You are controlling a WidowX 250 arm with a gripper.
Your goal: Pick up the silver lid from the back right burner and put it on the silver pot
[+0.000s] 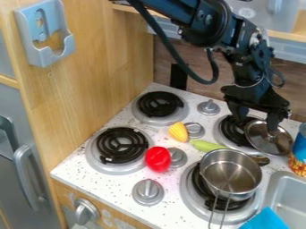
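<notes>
A bright blue cloth [266, 220] lies at the near edge of the white speckled stovetop [122, 192], beside the metal sink [276, 187]. Just beyond, a steel pot [230, 176] sits on the near right burner [188, 197], its wire handle extending toward the camera, while a red toy item [158, 159] rests between the near left burner [97, 156] and a gray knob [177, 157]. Behind the pot lies a green toy vegetable [206, 145], with a yellow toy piece [178, 132] next to it. Farther back, a round metal lid [260, 139] leans at a tilt over the far right burner [226, 134], near a blue-topped container [300, 145]. Above that burner hangs the black gripper [256, 124], its fingers spread well apart with nothing clamped between them; one fingertip is at the lid's knob, though whether they touch cannot be told.
</notes>
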